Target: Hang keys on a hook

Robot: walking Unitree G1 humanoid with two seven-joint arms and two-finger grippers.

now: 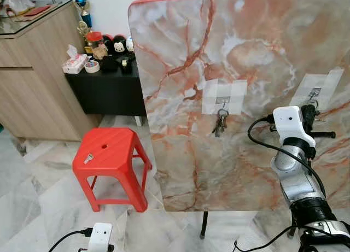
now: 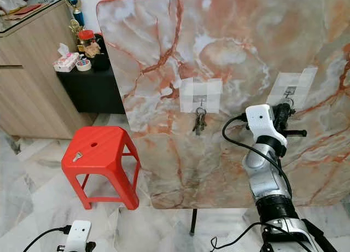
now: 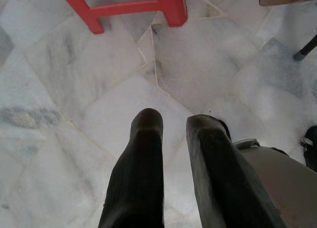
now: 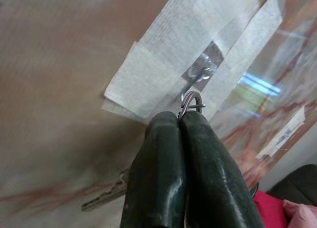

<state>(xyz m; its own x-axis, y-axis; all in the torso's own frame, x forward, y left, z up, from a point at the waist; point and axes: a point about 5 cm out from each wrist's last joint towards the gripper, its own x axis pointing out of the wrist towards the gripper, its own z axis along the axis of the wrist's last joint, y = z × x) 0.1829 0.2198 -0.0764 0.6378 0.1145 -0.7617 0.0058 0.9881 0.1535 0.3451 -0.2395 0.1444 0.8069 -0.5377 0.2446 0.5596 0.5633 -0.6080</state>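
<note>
Metal key ring point(image 4: 192, 102) between fingers point(image 4: 198, 154)

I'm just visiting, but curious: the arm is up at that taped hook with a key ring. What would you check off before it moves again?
1. Right gripper pinched shut on the thin metal key ring: ok.
2. Ring reaches the small metal hook under white tape on the upright marble-patterned board: ok, just short of it.
3. Ring already over the hook: cannot tell.
4. Key hangs free under the fingers: ok.
5. Other key bunch hangs on the left hook, apart: ok.
6. Left gripper idle, pointing at the floor: ok.
</note>
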